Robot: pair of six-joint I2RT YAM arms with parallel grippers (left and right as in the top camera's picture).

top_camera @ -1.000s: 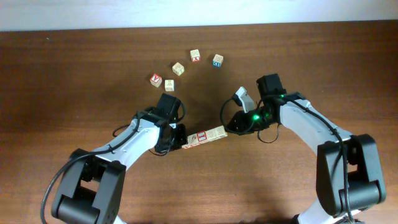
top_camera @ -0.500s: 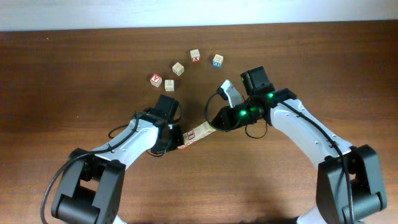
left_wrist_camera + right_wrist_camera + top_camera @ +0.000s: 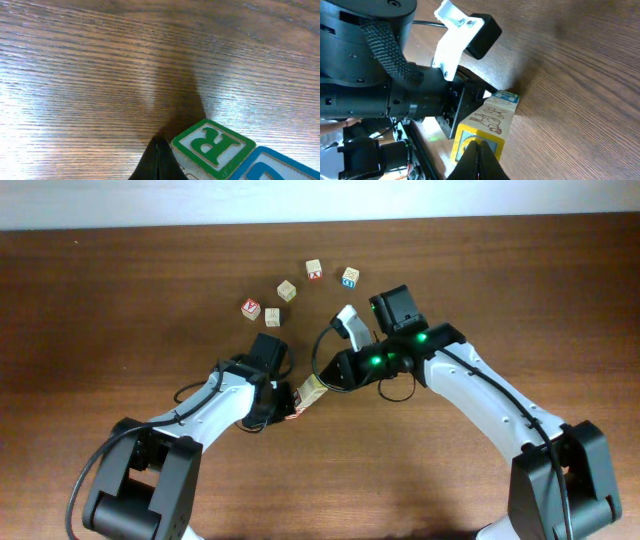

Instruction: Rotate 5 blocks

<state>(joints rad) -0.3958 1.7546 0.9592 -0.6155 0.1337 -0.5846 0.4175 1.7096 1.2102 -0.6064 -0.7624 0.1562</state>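
**A:** How does the right gripper [image 3: 480,161] stand?

**B:** Its fingers are together in a dark wedge. The tip is right at the yellow end face of the row of blocks [image 3: 492,120], and nothing sits between the fingers.

**A:** And the left gripper [image 3: 158,161]?

**B:** It is closed to a point too, low over the table [image 3: 75,60]. It is just beside the block with a green R [image 3: 212,146], and a blue-framed block [image 3: 282,167] touches that one on its other side.

**A:** Where does the row lie?

**B:** It is tilted up off the wood between the two tips, its right end raised. From overhead it slants from the left tip towards the right one.

**A:** What crowds it?

**B:** From the right wrist, the left arm [image 3: 380,95] fills the row's far end, and its white bracket [image 3: 452,37] juts out above. The right arm [image 3: 470,390] reaches in from the other side.

**A:** Anything else nearby?

**B:** Five loose cubes [image 3: 287,290] are scattered nearer the table's far edge, all well apart from the row. Among them, the blue-printed cube [image 3: 350,276] lies near the right arm's wrist.
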